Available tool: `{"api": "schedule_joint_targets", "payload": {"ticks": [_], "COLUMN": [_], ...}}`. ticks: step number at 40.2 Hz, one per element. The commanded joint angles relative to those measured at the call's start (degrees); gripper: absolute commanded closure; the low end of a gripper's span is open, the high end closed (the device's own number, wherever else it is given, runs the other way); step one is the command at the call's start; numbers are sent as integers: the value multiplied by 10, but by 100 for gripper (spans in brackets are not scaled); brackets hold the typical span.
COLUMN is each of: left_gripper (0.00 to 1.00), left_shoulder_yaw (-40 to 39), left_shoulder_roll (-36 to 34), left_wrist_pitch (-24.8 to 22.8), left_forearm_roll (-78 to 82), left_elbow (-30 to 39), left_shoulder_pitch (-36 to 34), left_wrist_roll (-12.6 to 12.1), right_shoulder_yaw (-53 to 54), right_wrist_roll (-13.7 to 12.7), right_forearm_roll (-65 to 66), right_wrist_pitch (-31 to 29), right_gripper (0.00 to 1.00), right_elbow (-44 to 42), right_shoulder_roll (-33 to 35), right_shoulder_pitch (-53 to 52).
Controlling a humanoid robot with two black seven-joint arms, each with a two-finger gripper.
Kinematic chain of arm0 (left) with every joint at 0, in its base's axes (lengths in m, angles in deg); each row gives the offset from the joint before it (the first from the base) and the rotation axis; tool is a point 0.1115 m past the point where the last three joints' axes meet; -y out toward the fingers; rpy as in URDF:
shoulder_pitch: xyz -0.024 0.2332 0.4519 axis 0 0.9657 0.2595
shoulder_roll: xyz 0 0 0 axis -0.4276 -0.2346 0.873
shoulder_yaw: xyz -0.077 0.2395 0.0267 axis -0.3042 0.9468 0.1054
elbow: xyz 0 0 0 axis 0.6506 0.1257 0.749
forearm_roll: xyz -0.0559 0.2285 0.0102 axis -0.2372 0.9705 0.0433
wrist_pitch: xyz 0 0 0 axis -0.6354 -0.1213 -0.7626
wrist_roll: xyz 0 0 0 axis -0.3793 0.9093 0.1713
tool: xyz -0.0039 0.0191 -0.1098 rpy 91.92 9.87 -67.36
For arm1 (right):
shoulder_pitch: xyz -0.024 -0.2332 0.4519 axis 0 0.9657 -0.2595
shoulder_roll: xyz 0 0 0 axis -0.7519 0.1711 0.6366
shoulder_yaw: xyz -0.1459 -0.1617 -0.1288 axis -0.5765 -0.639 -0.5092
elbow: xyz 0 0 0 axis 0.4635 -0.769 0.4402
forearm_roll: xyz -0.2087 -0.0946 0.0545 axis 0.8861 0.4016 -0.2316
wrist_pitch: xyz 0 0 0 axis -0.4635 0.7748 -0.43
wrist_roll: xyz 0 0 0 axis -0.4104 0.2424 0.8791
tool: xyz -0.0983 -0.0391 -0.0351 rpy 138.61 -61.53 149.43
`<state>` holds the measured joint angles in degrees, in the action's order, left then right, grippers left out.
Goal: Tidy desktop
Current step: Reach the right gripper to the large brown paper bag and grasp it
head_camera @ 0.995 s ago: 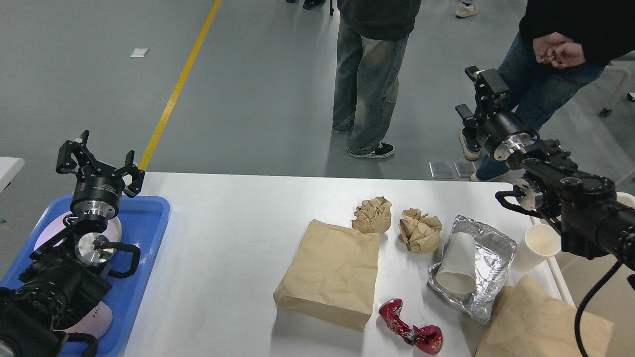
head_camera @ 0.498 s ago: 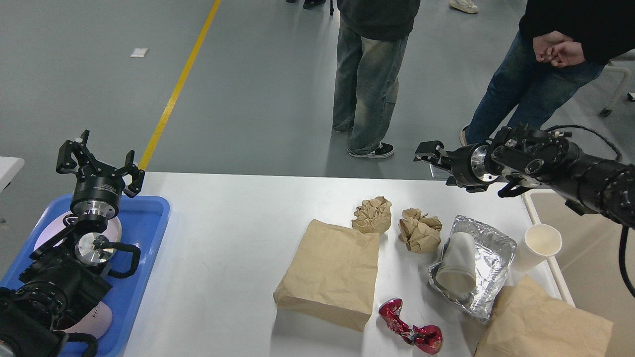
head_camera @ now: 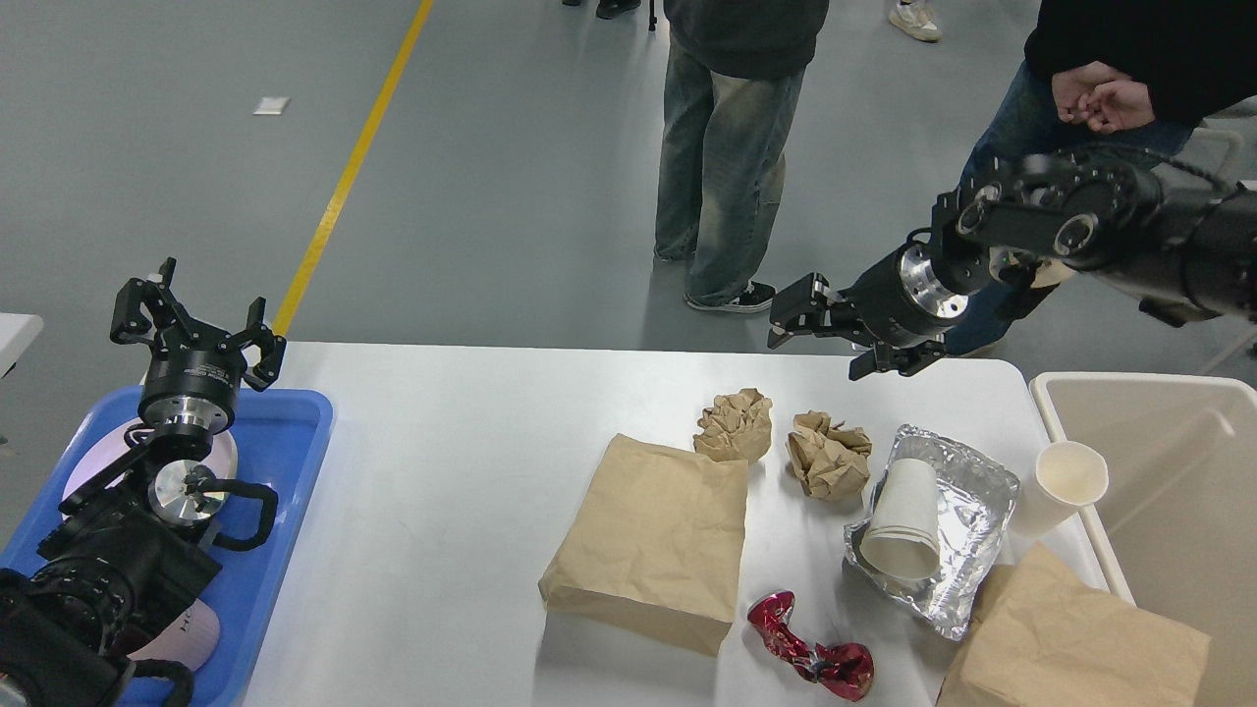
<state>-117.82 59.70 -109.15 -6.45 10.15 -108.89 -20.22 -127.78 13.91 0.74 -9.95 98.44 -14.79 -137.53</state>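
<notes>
Left gripper (head_camera: 191, 319): fingers spread wide, holding nothing, raised over the blue tray (head_camera: 295, 432) at the left end of the desktop (head_camera: 462, 491); unchanged from 1 s ago.

Flat paper bag (head_camera: 653, 535): well right of the left gripper, below-left of the right gripper; long axis runs near-to-far.

2 crumpled paper balls (head_camera: 735, 424) (head_camera: 830, 454): just below the right gripper, the nearer arm by far.

Right gripper (head_camera: 830, 339): jaws parted, empty, pointing left over the desktop's far edge. It has swung down and left from its raised pose 1 s ago.

Beige bin (head_camera: 1159, 462): right of it, beside the table.
</notes>
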Motion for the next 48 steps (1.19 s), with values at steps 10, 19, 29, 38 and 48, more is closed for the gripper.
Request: {"api": "schedule_joint_targets", "payload": {"ticks": [10,19,29,38,48], "left_gripper": [4,4,4,4,4], "left_shoulder_yaw": [0,0,0,0,0], "left_shoulder_roll": [0,0,0,0,0], "left_wrist_pitch": [0,0,0,0,0], "left_forearm_roll": [0,0,0,0,0], "left_elbow": [0,0,0,0,0], "left_shoulder_pitch": [0,0,0,0,0], "left_wrist_roll": [0,0,0,0,0], "right_shoulder_yaw": [-18,-12,5,13,46], "right_wrist_roll": [-1,-2,-5,-6,-7], "right_forearm_roll": [2,0,-1,-1,-1], "right_wrist_pitch": [-127,-76,24,77,81], "right_gripper": [0,0,0,0,0], "right_elbow": [62,44,33,31,3], "right_shoulder_roll": [-8,-46,-78,-97,-99], "right_shoulder_pitch": [-124,-6,94,142,184]}}
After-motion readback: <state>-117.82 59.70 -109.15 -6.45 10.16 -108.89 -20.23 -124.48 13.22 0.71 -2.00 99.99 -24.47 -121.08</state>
